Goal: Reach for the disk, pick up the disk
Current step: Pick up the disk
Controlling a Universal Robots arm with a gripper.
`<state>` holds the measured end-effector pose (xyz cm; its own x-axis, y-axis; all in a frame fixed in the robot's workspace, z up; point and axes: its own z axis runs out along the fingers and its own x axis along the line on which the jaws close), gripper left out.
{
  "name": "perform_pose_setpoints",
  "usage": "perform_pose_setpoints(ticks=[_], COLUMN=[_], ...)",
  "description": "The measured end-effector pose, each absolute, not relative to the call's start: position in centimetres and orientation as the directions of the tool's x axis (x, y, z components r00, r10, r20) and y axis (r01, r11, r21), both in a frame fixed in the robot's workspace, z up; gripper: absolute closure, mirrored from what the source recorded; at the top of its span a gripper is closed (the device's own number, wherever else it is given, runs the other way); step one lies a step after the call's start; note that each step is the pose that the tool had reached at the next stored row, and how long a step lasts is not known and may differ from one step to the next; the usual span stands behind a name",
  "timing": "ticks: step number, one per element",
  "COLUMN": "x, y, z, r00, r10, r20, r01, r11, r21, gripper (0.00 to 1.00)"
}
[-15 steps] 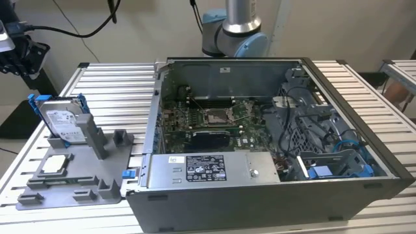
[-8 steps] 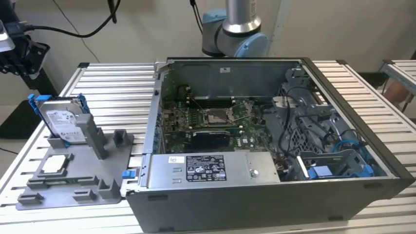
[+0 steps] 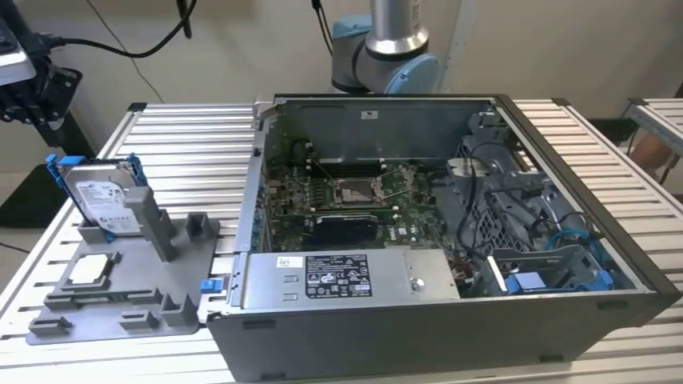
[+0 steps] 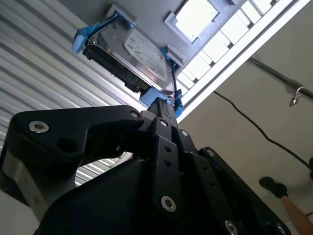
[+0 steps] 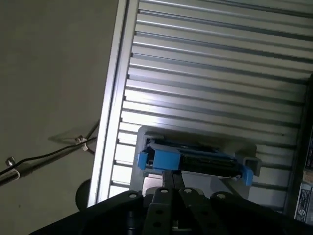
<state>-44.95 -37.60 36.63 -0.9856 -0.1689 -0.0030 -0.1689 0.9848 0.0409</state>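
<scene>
— How is the end effector [image 5: 171,176] set?

— Drawn right in. In the first wrist view its two black fingers [image 5: 163,200] run side by side and meet at the tips, with nothing gripped between them. The second wrist view agrees: the end effector [image 4: 159,104] narrows to a single point.

— And the disk [image 3: 99,192]?

— It stands on edge in a grey fixture [image 3: 128,308] at the middle left of the exterior view. Its label faces the camera and a blue carrier [image 3: 56,174] runs round its edges. The fixture lies on the ribbed counter [image 3: 181,144], beside the open computer case [image 3: 427,240].

— Where is it relative to the end effector?

— Straight ahead of the closed tips. The first wrist view shows the disk [image 5: 205,162] edge-on just past them. In the second wrist view the tips overlap a blue corner of the carrier. I cannot tell from either whether they touch it.

— What does one view give that another does not?

— The second wrist view gives the disk's [image 4: 139,49] labelled face and its dark edge together, plus a person's shoe [image 4: 274,186] on the floor [image 4: 244,98]. The exterior view adds a small square chip [image 3: 91,268] lying flat on the fixture in front of the disk. It also shows the arm's base [image 3: 385,48] at top centre, behind the case.
</scene>
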Motion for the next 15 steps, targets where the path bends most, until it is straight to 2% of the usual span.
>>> perform_pose_setpoints(ticks=[15], x=[-44.96], y=[-37.59], z=[36.64], r00=[-0.904], r10=[-0.428], r20=[-0.005], r01=[-0.428], r11=[0.903], r21=[0.040], gripper=[1.00])
